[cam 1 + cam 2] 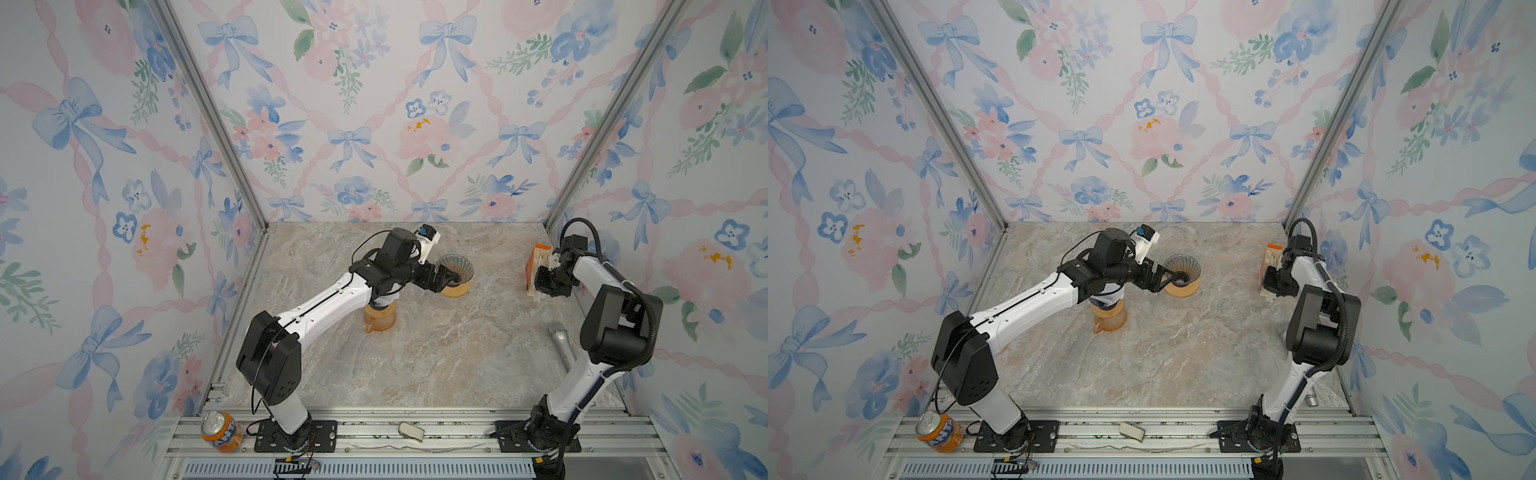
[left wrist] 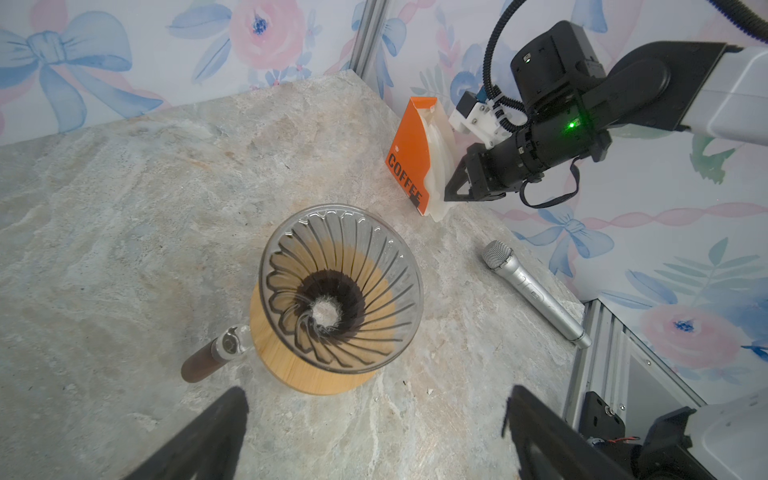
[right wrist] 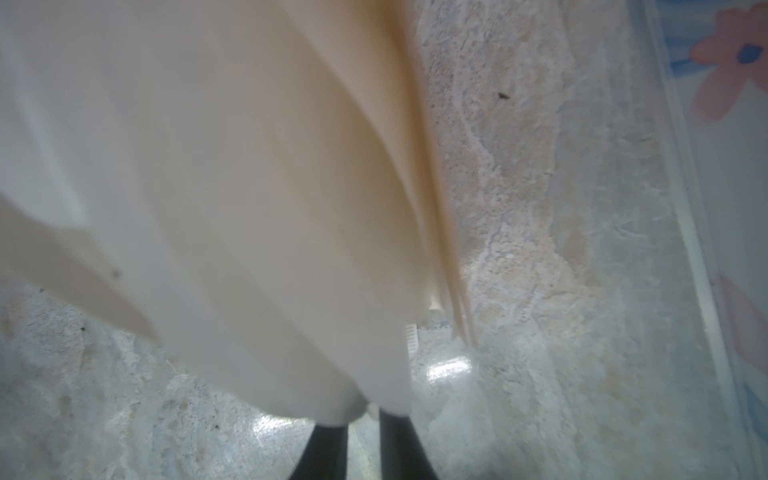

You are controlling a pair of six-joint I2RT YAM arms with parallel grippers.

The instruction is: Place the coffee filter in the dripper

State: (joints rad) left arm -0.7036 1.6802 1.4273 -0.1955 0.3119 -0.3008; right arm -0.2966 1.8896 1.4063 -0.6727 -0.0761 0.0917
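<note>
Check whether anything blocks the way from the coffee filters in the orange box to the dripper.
Nothing visible does. Bare table lies between the coffee filters, where the right tool is, and the dripper, whose cone is empty. The microphone lies off that line; the left tool stands open at the dripper's handle side.

The surface (image 1: 436, 353) is marbled grey and beige, and the walls (image 1: 374, 104) carry a watercolour print of blue bows, pink roses, pink ribbons and green leaves. The dripper (image 2: 340, 286) is smoky clear glass with dark spiral ribs over a tan wooden base and a dark brown handle; the box (image 2: 409, 145) is orange with black COFFEE lettering, the coffee filters (image 2: 438, 149) in it cream-white. The microphone (image 2: 536, 293) is silver, the can (image 1: 222, 432) orange with blue, the carafe (image 1: 378, 322) amber
</note>
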